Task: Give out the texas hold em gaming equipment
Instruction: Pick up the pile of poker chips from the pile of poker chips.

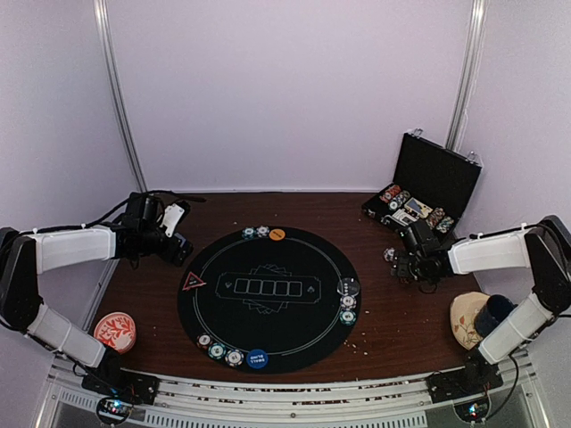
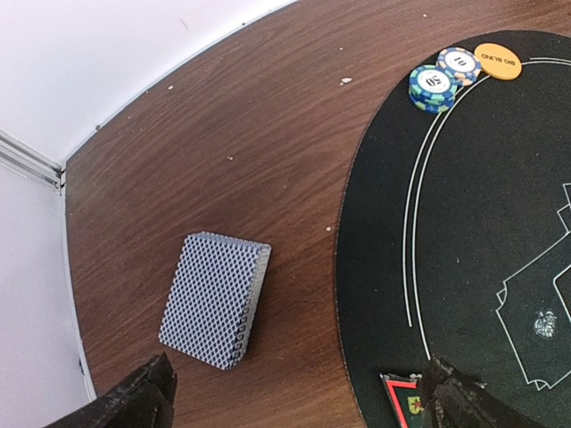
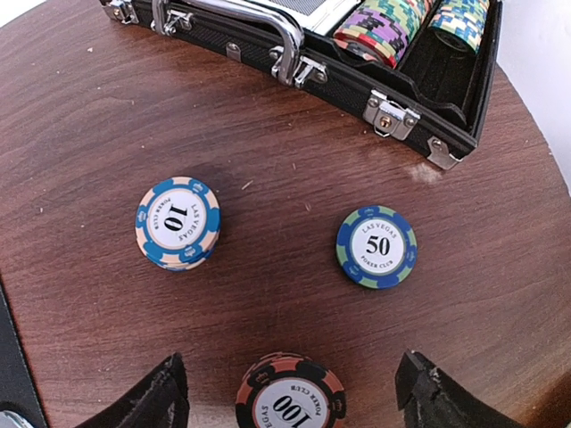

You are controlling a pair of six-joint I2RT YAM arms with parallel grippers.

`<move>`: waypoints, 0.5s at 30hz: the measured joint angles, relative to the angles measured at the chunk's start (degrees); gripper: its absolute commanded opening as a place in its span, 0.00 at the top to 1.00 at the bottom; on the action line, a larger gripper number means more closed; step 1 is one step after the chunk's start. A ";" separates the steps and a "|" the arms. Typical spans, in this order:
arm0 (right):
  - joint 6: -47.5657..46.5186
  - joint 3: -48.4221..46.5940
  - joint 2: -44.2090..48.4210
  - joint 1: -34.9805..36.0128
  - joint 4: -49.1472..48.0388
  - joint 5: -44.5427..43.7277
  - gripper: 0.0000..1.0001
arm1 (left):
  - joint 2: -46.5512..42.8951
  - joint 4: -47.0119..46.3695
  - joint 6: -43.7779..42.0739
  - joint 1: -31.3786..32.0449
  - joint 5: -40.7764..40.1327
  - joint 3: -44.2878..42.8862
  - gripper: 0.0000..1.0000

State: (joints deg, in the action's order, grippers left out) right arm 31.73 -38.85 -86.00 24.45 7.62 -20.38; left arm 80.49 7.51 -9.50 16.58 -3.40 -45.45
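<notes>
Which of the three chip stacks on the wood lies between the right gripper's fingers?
The red-and-black 100 stack, centred in the right gripper; the blue 10 stack and green 50 stack lie beyond it.

Card deck (image 2: pixel 214 300) left of mat (image 2: pixel 464 223); right — chips (image 3: pixel 177 223) before case (image 3: pixel 339 85)

The left arm (image 1: pixel 76 247) and the right arm (image 1: pixel 486 254) are both wearing smooth white shells over their long links, with black blocks showing at the joints. A thin black cable (image 1: pixel 105 214) is trailing from the left wrist. The left end effector (image 1: pixel 178 242) and the right end effector (image 1: pixel 406 263) are showing as black, boxy units, the left one carrying a white piece. Their fingers (image 2: pixel 134 401) are looking matt black and rough-edged. The bases (image 1: pixel 120 385) are showing black.
</notes>
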 measured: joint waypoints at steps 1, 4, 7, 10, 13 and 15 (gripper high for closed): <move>0.00 0.02 -0.17 0.00 -0.22 0.07 0.22 | 0.00 0.00 -0.02 0.00 0.02 0.00 0.02; 0.00 0.13 -1.01 0.00 -1.03 0.61 0.25 | 0.00 0.00 0.00 0.00 0.07 0.00 0.02; -0.02 0.26 -1.44 0.00 -1.40 0.94 0.27 | 0.00 0.00 0.00 0.00 0.20 0.00 0.02; 0.02 0.61 -1.46 0.00 -1.70 0.92 0.28 | 0.00 0.02 0.00 0.00 0.24 0.00 0.02; 0.02 0.90 -1.46 -0.02 -1.88 0.90 0.30 | 0.00 0.02 0.00 0.00 0.33 0.00 0.02; 0.00 0.96 -1.46 -0.07 -1.90 0.90 0.34 | 0.00 0.02 0.00 0.00 0.44 0.00 0.02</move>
State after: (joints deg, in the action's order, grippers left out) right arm 31.73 -37.89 -87.46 24.38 5.72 -19.49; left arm 80.49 7.53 -9.50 16.58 -2.96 -45.45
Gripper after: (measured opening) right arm 0.703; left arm 0.978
